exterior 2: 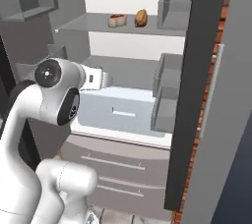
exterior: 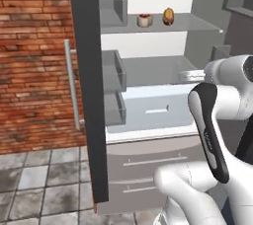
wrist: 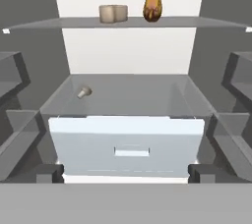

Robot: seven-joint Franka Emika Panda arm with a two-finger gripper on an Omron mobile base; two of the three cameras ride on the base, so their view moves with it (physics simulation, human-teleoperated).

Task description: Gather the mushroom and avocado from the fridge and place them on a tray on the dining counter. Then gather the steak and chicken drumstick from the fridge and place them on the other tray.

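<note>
Fingers spread wide, the two-finger gripper (wrist: 126,173) is facing the small tan mushroom (wrist: 84,91) lying tipped on the glass shelf (wrist: 147,93); probably light, squashy — pinching the cap gently.

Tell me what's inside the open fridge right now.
The fridge holds the steak and chicken drumstick on the top shelf, a mushroom lower down. The white drawer hides its contents.

arm (exterior 2: 49,105): glossy white rounded shells | dark joints | black oval inlay
</note>
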